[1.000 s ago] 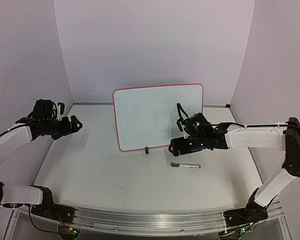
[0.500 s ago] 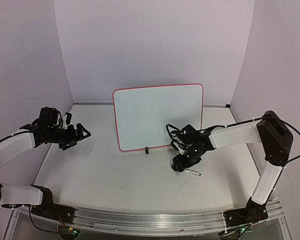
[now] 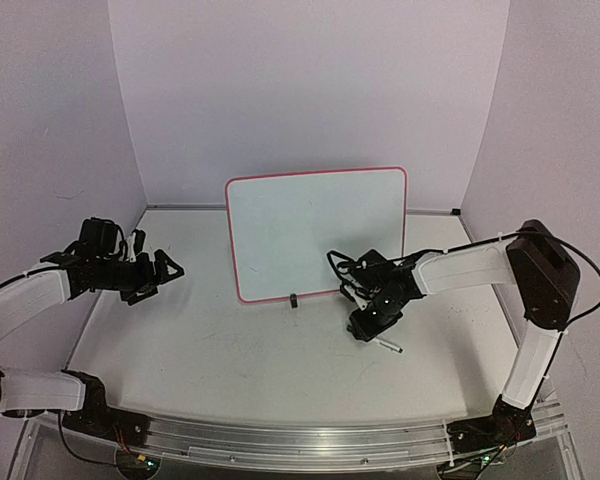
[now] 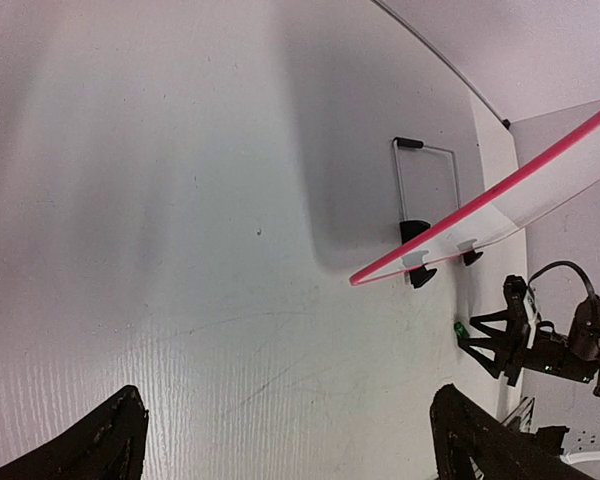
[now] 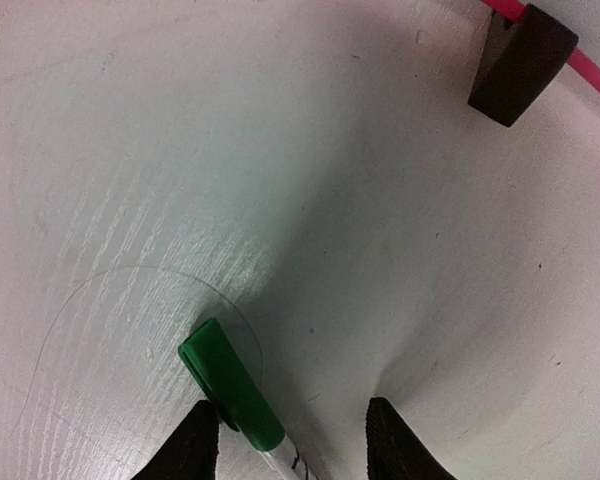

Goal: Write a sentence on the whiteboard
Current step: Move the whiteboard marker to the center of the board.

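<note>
The whiteboard (image 3: 315,235) stands upright at the middle back on black clip feet (image 5: 520,60), its face blank; its red-pink rim (image 4: 480,205) crosses the left wrist view. A green-capped marker (image 5: 230,385) lies on the table in front of it, its tail end (image 3: 390,347) showing in the top view. My right gripper (image 3: 365,328) is down over the marker. In the right wrist view the cap rests against the left finger of the right gripper (image 5: 292,420), while the other finger stands apart with bare table between. My left gripper (image 3: 170,270) hangs wide open at the left, holding nothing.
A wire support stand (image 4: 425,180) props the board from behind. Purple walls close the back and both sides. The metal rail (image 3: 300,440) with the arm bases runs along the near edge.
My right gripper has dropped from beside the board onto the marker and its jaws are still open. The left arm has swung a little to the right, still open.
</note>
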`<action>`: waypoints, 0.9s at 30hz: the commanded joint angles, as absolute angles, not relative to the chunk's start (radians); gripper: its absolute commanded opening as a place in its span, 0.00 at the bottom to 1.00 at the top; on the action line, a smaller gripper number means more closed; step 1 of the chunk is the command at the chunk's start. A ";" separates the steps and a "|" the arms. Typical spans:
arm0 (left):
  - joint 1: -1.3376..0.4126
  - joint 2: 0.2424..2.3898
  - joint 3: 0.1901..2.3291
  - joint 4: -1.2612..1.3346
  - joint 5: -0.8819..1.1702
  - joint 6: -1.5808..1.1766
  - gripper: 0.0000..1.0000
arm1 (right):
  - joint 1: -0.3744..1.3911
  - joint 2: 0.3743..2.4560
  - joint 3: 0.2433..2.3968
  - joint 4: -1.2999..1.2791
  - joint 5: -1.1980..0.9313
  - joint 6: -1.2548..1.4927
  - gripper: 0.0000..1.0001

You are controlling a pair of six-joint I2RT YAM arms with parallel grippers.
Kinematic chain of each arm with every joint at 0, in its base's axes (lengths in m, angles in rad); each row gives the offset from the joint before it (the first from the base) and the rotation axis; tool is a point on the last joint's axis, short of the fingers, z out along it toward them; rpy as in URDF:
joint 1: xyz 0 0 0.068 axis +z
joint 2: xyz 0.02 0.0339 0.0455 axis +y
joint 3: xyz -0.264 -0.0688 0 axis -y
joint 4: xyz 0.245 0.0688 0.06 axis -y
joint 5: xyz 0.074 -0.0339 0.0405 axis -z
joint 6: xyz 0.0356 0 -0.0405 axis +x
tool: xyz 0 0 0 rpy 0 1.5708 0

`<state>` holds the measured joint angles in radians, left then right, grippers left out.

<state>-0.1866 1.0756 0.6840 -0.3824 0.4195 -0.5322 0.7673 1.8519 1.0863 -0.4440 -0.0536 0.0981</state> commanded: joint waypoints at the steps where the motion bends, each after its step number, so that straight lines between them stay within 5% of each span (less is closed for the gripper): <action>1: -0.208 1.067 0.668 -0.356 0.457 -0.542 0.98 | 0.810 1.856 1.080 -0.476 -0.012 0.117 0.38; 10: -0.320 1.046 0.674 -0.346 0.545 -0.558 0.97 | 0.842 1.857 1.094 -0.451 0.000 0.181 0.00; 27: -0.837 1.175 0.855 -0.271 0.494 -0.601 0.96 | 0.925 1.594 1.180 -0.362 -0.396 0.165 0.00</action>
